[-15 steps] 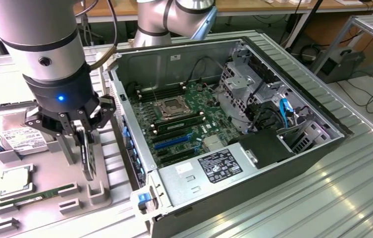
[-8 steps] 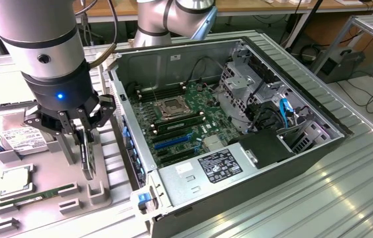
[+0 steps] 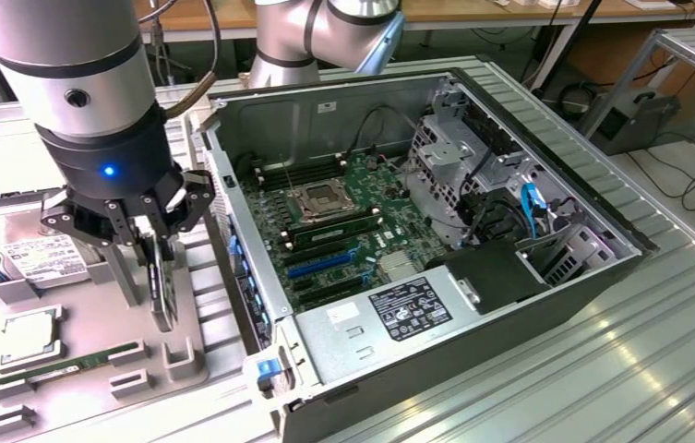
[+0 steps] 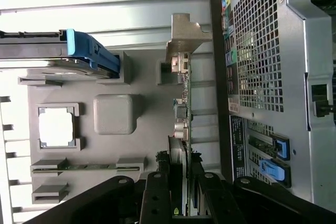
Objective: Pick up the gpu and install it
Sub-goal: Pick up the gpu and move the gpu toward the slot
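Observation:
The gpu hangs on edge from my gripper above the grey holder tray, to the exterior view's left of the open computer case. In the wrist view the gpu shows edge-on, with its silver end bracket at the far end. My gripper hangs straight down over the card. Its two black fingers press against the card's two faces, so the gripper is shut on it. The card's lower edge is clear of the tray.
The tray holds a silver hard drive, a square processor and a green memory stick. Inside the case lies the motherboard with blue expansion slots. The case wall stands close beside the card.

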Controlling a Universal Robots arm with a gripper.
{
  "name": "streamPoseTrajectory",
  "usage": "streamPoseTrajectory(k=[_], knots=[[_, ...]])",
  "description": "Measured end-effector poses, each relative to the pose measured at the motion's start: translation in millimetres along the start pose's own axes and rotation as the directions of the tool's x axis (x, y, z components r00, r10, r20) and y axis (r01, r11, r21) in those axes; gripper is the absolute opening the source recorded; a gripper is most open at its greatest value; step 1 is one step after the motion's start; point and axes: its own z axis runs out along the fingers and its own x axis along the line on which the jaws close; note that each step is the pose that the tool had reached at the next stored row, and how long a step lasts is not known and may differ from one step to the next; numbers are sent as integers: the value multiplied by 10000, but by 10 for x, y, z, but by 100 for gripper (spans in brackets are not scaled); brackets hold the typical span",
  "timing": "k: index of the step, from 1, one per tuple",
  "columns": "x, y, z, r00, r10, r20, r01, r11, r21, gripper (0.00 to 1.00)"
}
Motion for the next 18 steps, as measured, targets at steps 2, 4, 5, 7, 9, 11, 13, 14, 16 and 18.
streamPoseTrajectory(k=[2,4,5,7,9,11,13,14,16,18], knots=[[-2,2,-62,10000,0,0,0,10000,0,26],[-2,3,-83,10000,0,-1,0,10000,1,26],[-2,3,-88,10000,0,-1,0,10000,1,26],[-2,4,-99,10000,0,0,0,10000,0,26],[-3,4,-111,10000,0,0,0,10000,1,26],[-3,4,-121,10000,0,0,0,10000,0,26],[-3,5,-133,10000,0,0,0,10000,1,26],[-4,5,-137,10000,0,0,0,10000,0,26],[-4,5,-149,10000,1,0,-1,10000,1,26],[-4,6,-161,10000,0,0,0,10000,1,26]])
